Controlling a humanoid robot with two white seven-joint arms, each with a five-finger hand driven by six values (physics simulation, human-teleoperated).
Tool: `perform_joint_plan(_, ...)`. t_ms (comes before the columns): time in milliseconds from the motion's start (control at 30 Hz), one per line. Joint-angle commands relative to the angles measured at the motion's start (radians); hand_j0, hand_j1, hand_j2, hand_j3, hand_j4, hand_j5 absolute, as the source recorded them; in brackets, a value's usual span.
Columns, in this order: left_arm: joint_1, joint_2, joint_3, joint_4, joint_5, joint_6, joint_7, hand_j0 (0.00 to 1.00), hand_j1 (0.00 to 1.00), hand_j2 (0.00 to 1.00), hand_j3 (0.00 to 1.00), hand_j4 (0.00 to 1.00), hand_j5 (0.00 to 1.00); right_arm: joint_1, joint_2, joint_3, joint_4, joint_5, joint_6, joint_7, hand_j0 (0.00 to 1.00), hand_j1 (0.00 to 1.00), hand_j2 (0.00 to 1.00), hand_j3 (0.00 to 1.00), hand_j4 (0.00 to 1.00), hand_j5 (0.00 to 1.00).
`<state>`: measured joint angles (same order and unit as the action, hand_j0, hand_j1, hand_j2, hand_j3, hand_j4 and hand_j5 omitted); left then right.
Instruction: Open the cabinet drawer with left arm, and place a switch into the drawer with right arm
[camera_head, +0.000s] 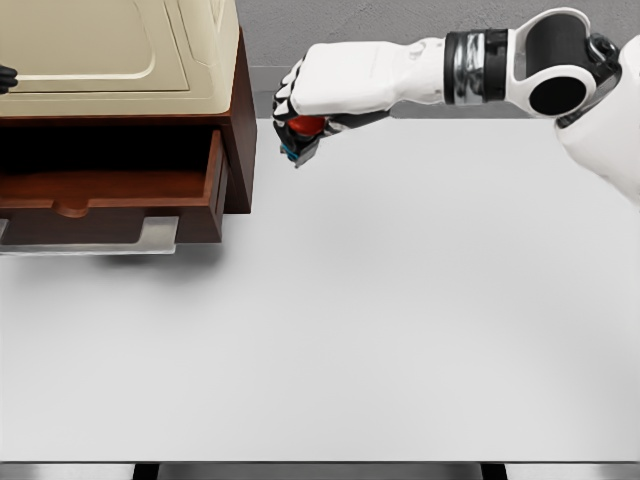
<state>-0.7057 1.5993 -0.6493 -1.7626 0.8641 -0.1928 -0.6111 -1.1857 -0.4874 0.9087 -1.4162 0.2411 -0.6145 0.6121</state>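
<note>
**Drawer lies to the hand's left and below**

We see the dark brown wooden cabinet drawer (110, 190) pulled open, left of and lower than our right hand (303, 115), whose fingers curl around the small red-and-blue switch (303, 130) above the white worktop (400, 320).

White tabletop (380, 330) fills most of view, smooth, matte, evenly lit, faint soft shading toward left. Front edge of table runs along bottom of frame; below it light grey strip broken by two short dark segments, left and right of centre. Behind far table edge, plain mid-grey backdrop (330, 25), slightly mottled, featureless. Lighting diffuse, shadows weak.
</note>
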Motion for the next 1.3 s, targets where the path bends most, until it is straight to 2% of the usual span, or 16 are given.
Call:
perform_joint_plan(0, 0.000, 0.001, 0.000, 0.000, 0.006, 0.001, 0.000, 1.00, 1.00, 1.00, 1.00, 1.00, 1.00, -0.003, 0.026, 0.027, -0.004, -0.013, 0.004, -0.001, 0.40, 0.40, 0.40, 0.40, 0.40, 0.40)
perform_joint_plan(200, 0.000, 0.001, 0.000, 0.000, 0.006, 0.001, 0.000, 1.00, 1.00, 1.00, 1.00, 1.00, 1.00, -0.075, 0.070, 0.091, -0.003, -0.077, 0.004, -0.001, 0.40, 0.40, 0.40, 0.40, 0.40, 0.40)
perform_joint_plan(467, 0.002, 0.001, 0.000, 0.000, 0.006, 0.001, 0.000, 1.00, 1.00, 1.00, 1.00, 1.00, 1.00, -0.160, 0.118, 0.113, -0.001, -0.108, 0.004, -0.001, 0.40, 0.40, 0.40, 0.40, 0.40, 0.40)
perform_joint_plan(633, 0.000, 0.001, -0.001, 0.002, 0.003, 0.001, 0.000, 1.00, 1.00, 1.00, 1.00, 1.00, 1.00, -0.219, 0.188, 0.159, 0.020, -0.109, 0.004, -0.001, 0.40, 0.40, 0.40, 0.40, 0.40, 0.40)
perform_joint_plan(800, 0.002, -0.001, -0.006, 0.002, 0.001, -0.002, 0.000, 1.00, 1.00, 1.00, 1.00, 1.00, 1.00, -0.270, 0.276, 0.194, 0.145, -0.111, 0.004, -0.001, 0.40, 0.40, 0.40, 0.40, 0.40, 0.40)
perform_joint_plan(933, 0.002, -0.001, -0.006, 0.002, 0.000, -0.004, 0.000, 1.00, 1.00, 1.00, 1.00, 1.00, 1.00, -0.296, 0.352, 0.203, 0.292, -0.109, 0.004, -0.001, 0.40, 0.40, 0.40, 0.40, 0.40, 0.40)
perform_joint_plan(1000, 0.002, -0.001, -0.006, 0.002, 0.000, -0.004, 0.000, 1.00, 1.00, 1.00, 1.00, 1.00, 1.00, -0.313, 0.398, 0.239, 0.367, -0.109, 0.004, -0.001, 0.40, 0.40, 0.40, 0.40, 0.40, 0.40)
perform_joint_plan(1067, 0.002, -0.001, -0.006, 0.002, 0.000, -0.005, 0.000, 1.00, 1.00, 1.00, 1.00, 1.00, 1.00, -0.314, 0.412, 0.243, 0.375, -0.109, 0.004, -0.001, 0.40, 0.40, 0.40, 0.40, 0.40, 0.40)
perform_joint_plan(1267, 0.002, -0.001, -0.006, 0.003, 0.000, -0.005, 0.000, 1.00, 1.00, 1.00, 1.00, 1.00, 1.00, -0.321, 0.478, 0.292, 0.473, -0.108, 0.004, -0.001, 0.40, 0.40, 0.40, 0.40, 0.40, 0.40)
